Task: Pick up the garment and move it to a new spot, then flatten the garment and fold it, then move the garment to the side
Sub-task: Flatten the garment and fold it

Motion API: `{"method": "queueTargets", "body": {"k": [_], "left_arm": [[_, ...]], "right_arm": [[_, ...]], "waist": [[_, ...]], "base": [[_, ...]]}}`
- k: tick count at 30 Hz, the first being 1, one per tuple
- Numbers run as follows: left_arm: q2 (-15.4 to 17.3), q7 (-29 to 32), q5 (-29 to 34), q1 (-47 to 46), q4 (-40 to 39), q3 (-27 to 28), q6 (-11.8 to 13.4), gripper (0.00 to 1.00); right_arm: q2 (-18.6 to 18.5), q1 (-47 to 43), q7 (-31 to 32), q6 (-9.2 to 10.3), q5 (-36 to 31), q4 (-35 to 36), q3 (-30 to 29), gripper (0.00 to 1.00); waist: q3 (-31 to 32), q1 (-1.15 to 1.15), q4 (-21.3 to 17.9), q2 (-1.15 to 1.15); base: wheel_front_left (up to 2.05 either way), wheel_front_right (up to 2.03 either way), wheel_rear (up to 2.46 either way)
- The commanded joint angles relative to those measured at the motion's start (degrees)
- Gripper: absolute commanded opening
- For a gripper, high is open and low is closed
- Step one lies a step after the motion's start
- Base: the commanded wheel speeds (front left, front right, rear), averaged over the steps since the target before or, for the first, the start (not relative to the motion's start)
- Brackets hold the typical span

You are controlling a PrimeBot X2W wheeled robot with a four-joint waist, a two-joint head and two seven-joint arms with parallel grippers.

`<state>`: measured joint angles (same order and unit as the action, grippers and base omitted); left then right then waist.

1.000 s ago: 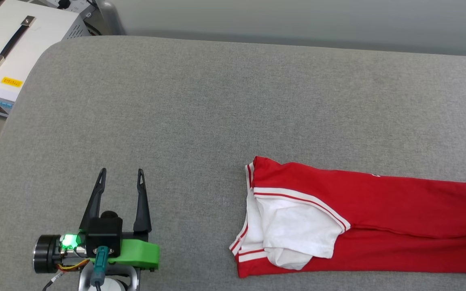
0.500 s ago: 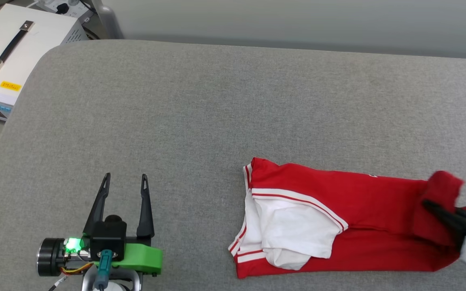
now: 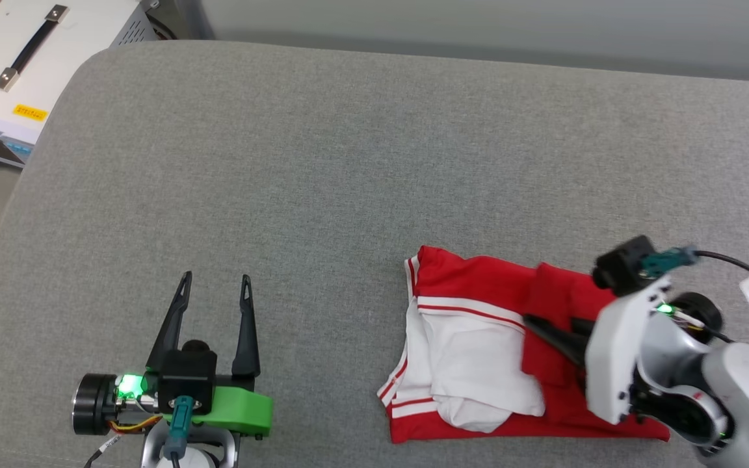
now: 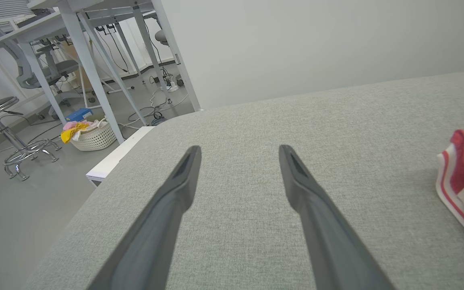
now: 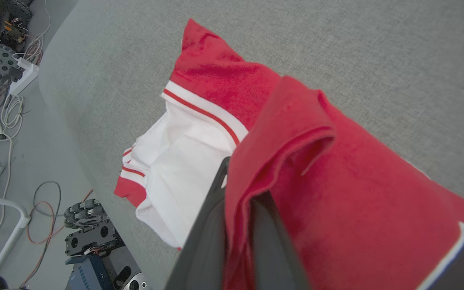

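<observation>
Within the last second the right gripper, jaws clamped on the garment's far end, has carried that end leftward toward the sleeves. The fold is under way on the grey tabletop. The left gripper hovers with jaws apart.

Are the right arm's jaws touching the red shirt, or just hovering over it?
Touching. The right wrist view shows the right gripper with its jaws shut on a raised fold of the shirt, the red cloth pinched between them.
</observation>
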<state>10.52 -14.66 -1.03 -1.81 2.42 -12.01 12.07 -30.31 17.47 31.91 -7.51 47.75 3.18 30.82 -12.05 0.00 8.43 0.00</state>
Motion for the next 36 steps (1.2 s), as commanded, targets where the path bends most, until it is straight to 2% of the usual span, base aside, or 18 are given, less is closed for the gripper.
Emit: {"method": "queueTargets", "body": {"k": [1,8,12,13,14,15,17,22,25,31,36], "left_arm": [[-0.39,-0.34,0.36,-1.32,0.07,-0.02,-0.31,1.0],[-0.55,-0.34,0.57,-2.2,0.17,-0.26,-0.37,1.0],[-0.71,-0.34,0.64,-2.6,0.27,-0.5,-0.32,1.0],[-0.76,-0.34,0.61,-2.59,0.31,-0.55,-0.21,1.0],[-0.74,-0.34,0.58,-2.53,0.32,-0.5,-0.16,1.0],[-0.69,-0.34,0.55,-2.39,0.34,-0.4,-0.07,1.0],[-0.6,-0.34,0.47,-2.02,0.41,-0.2,0.09,1.0],[-0.47,-0.34,0.41,-1.22,0.82,-0.13,0.17,1.0],[-0.21,-0.34,0.41,-0.76,0.83,0.02,0.2,1.0],[0.2,-0.34,0.5,0.16,0.57,0.04,0.25,1.0],[0.59,-0.34,0.4,0.84,0.14,0.21,0.24,1.0]], "right_arm": [[1.13,2.43,-0.8,0.02,-0.68,-0.81,1.8,0.0],[4.65,10.64,-2.63,0.02,-4.31,-7.05,11.48,0.0],[5.75,13.49,-3.73,0.02,-6.13,-12.95,15.84,0.0],[6.34,14.16,-4.27,0.02,-5.67,-17.31,18.27,0.0],[6.41,14.31,-4.67,0.02,-5.5,-18.11,18.81,0.0],[6.46,14.51,-5.48,0.02,-5.34,-18.88,19.16,0.36],[6.28,15.02,-7.96,0.02,-5.86,-19.43,19.4,1.0],[5.28,14.33,-16.99,0.02,-7.19,-16.88,17.18,1.0],[4.59,12.66,-21.49,0.02,-8.11,-13.92,13.81,1.0],[4.69,7.74,-29.58,0.02,-14.98,-9.12,1.9,1.0],[8.23,1.72,-36.02,0.02,-24.96,-7.35,-10.48,1.0]], "waist": [[-0.47,0.0,0.3,0.0],[-1.48,0.0,1.2,0.0],[-1.89,0.0,1.78,0.0],[-1.96,0.0,2.01,0.0],[-1.92,0.0,1.98,0.0],[-1.83,0.0,1.85,0.0],[-1.48,0.0,1.49,0.0],[0.13,0.0,0.22,0.0],[1.13,0.0,-0.88,0.0],[2.95,0.0,-3.03,0.0],[4.04,0.0,-4.41,0.0]], "base": [[0.0,0.0,0.0],[0.0,0.0,0.0],[0.0,0.0,0.0],[0.0,0.0,0.0],[0.0,0.0,0.0],[0.0,0.0,0.0],[0.0,0.0,0.0],[0.0,0.0,0.0],[0.0,0.0,0.0],[0.0,0.0,0.0],[0.0,0.0,0.0]]}}
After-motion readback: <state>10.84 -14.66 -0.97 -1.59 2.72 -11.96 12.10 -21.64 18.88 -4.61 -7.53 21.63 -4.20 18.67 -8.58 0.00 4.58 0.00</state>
